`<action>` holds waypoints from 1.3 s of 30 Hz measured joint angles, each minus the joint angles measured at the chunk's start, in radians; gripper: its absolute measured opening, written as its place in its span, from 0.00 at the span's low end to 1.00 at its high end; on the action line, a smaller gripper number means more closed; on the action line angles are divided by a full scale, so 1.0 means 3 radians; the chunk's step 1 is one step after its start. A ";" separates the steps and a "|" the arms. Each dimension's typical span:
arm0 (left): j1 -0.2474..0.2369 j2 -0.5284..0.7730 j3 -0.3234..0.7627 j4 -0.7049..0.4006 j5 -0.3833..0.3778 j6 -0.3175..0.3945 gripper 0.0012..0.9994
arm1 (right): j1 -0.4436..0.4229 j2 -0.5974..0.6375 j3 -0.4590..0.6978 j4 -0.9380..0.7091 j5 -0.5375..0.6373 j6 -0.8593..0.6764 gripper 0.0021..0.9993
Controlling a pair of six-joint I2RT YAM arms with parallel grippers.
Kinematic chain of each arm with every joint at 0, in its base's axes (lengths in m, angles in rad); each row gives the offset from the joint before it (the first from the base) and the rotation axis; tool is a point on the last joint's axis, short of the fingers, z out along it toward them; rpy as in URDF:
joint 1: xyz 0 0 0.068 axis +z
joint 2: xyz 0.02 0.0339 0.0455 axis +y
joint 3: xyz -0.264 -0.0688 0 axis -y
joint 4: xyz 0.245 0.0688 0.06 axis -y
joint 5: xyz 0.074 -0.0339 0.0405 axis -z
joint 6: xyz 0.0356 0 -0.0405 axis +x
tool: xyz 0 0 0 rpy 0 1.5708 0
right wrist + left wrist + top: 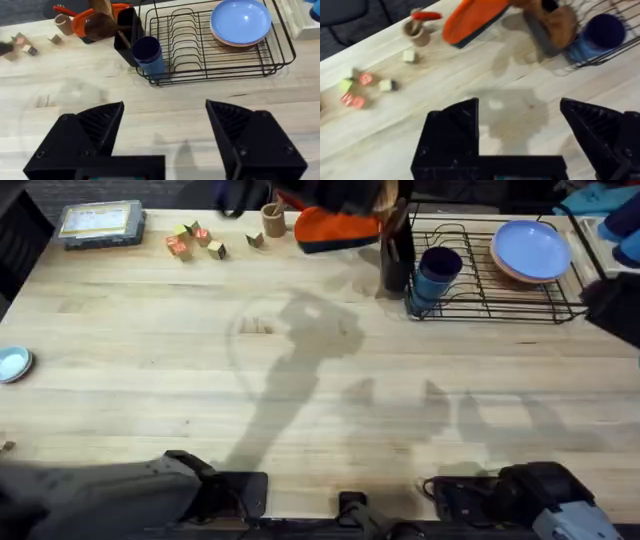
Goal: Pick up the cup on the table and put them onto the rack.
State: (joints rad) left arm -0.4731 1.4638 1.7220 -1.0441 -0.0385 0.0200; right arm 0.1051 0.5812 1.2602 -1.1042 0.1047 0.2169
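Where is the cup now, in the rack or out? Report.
In: the cup stands upright inside the rack's corner, within the wire rim.

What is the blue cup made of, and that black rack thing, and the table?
The blue cup looks like matte plastic: even colour, no shine, though I can't be sure. The rack seems to be thin metal wire with a black coating. The table looks like pale wood, with plank lines and grain showing.
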 joint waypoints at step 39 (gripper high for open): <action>0.0558 -0.2056 -0.1137 -0.1020 -0.0581 -0.0525 1.00 | 0.0001 0.0966 0.0006 0.0567 -0.0842 0.0049 1.00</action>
State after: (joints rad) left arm -0.3058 0.8471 1.3808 -1.3502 -0.2127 -0.1375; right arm 0.1055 0.8708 1.2621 -0.9341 -0.1479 0.2315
